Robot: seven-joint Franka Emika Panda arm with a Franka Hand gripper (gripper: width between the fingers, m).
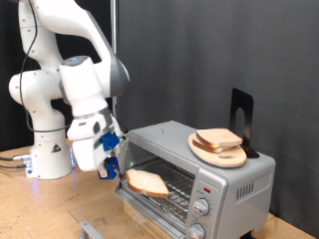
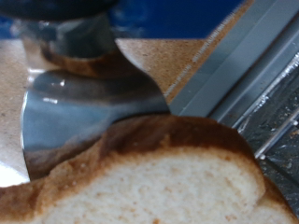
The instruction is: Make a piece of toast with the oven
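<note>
Here the gripper point(image 1: 112, 159) sits low at the oven's point(image 1: 204, 164) open mouth, on the exterior view's left, holding a spatula with the piece of toast point(image 1: 148, 182) on it. The wrist view shows a metal spatula blade lying flat under the bread, so the slice stays level as it reaches over the wire rack point(image 1: 171, 187); that flat carry seems chosen to slide it in without tipping. The slice hangs partly over the rack, not yet fully inside. On the oven's roof a wooden plate point(image 1: 206, 153) bears more bread point(image 1: 218, 139), kept clear of the opening.
</note>
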